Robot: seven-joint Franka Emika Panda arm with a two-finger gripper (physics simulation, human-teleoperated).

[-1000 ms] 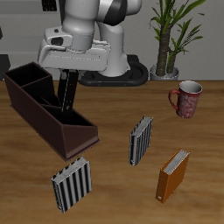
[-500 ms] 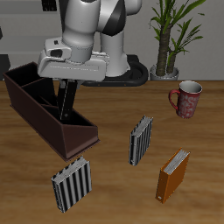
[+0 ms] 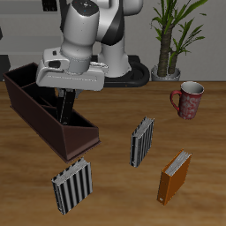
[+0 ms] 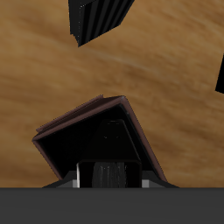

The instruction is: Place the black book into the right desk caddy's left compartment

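The black book [image 3: 66, 106] stands upright inside the right desk caddy [image 3: 33, 108], in the compartment next to its sloped wedge end. My gripper [image 3: 64, 90] is just above the caddy and is shut on the book's top. The fingers are mostly hidden under the white hand. In the wrist view the caddy's sloped end [image 4: 87, 131] fills the middle. The book's grey page edge [image 4: 107, 173] shows close to the camera, inside the caddy.
Two grey-striped books stand on the table, one near the front edge [image 3: 71, 184] and one mid-table [image 3: 142, 141]. An orange-brown book [image 3: 175, 177] stands beside them. A red mug [image 3: 188, 100] and a potted plant [image 3: 168, 40] are farther back. A striped book [image 4: 96, 17] shows in the wrist view.
My gripper has moved down with the black book. The book has sunk deeper into the caddy compartment by the wedge end.
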